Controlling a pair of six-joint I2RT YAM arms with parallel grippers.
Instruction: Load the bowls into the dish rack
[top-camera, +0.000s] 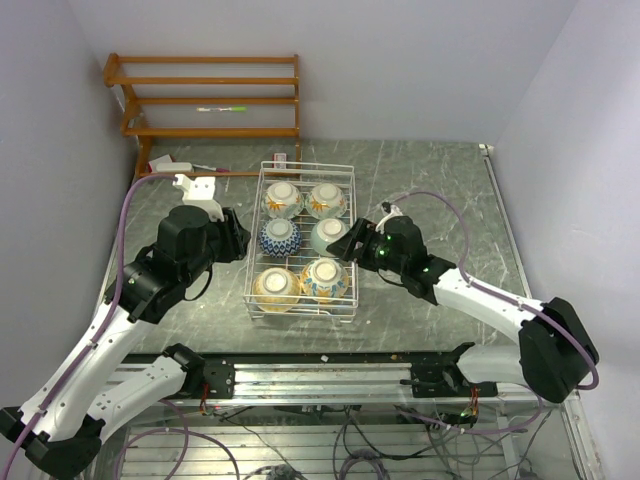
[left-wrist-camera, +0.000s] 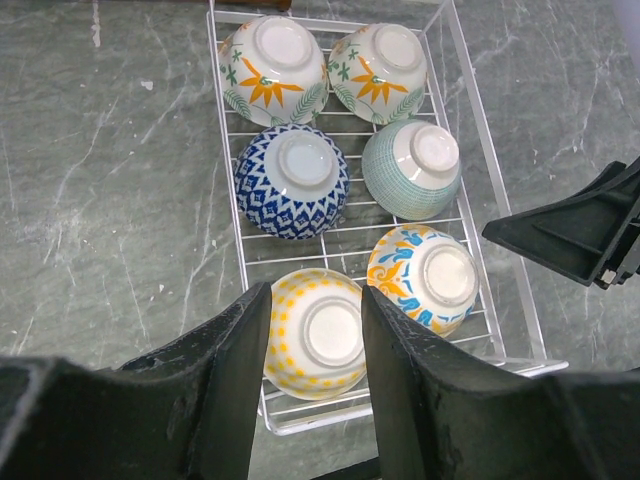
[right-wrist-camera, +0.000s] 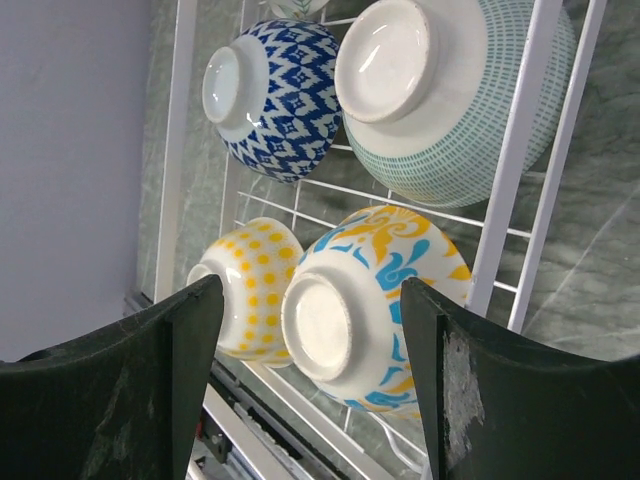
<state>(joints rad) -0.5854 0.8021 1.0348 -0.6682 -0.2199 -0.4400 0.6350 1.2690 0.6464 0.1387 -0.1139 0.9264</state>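
Bowls (left-wrist-camera: 292, 182), six upside-down in dish rack (left-wrist-camera: 476, 130)

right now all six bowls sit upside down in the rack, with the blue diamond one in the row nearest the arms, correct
Not the nearest row: the blue diamond bowl sits in the middle row of the rack, as the left wrist view shows. The rest is right.

- My left arm (top-camera: 85, 365) rises from its base at the near edge, bent at the elbow, wrist tipped downward.
- My left gripper (top-camera: 238, 238) points right, its fingers (left-wrist-camera: 235, 350) spread apart.
- My right arm (top-camera: 490, 300) stretches low toward the left.
- My right gripper (top-camera: 338, 248) faces left, fingers (right-wrist-camera: 190, 340) wide apart.
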